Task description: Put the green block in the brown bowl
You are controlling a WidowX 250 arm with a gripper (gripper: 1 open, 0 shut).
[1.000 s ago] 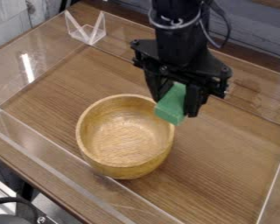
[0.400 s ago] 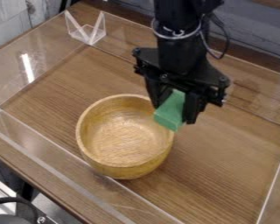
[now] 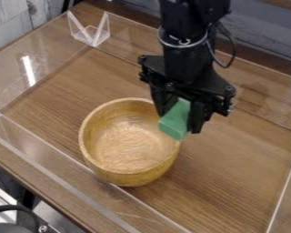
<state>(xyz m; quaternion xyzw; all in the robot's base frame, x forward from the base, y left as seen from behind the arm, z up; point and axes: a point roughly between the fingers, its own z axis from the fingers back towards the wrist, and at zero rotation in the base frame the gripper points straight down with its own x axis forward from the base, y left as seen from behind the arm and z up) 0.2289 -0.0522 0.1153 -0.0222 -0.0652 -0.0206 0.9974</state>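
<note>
Leftward and slightly lower than a second ago, the gripper (image 3: 180, 114) now carries the block (image 3: 175, 121) over the right rim of the bowl (image 3: 128, 140). Its jaws pinch the block's upper part, with the lower end hanging free. The block's long axis runs steeply downward, tilted toward the bowl. It looks rigid, light and smooth, probably best gripped across its flat faces.

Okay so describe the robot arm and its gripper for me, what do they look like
The arm is black all over, a chunky column coming down from the top of the picture. A black cable loops along its right side. At the bottom it widens into a black crossbar carrying the gripper, with two dark, straight fingers pointing down. No markings are legible.
</note>
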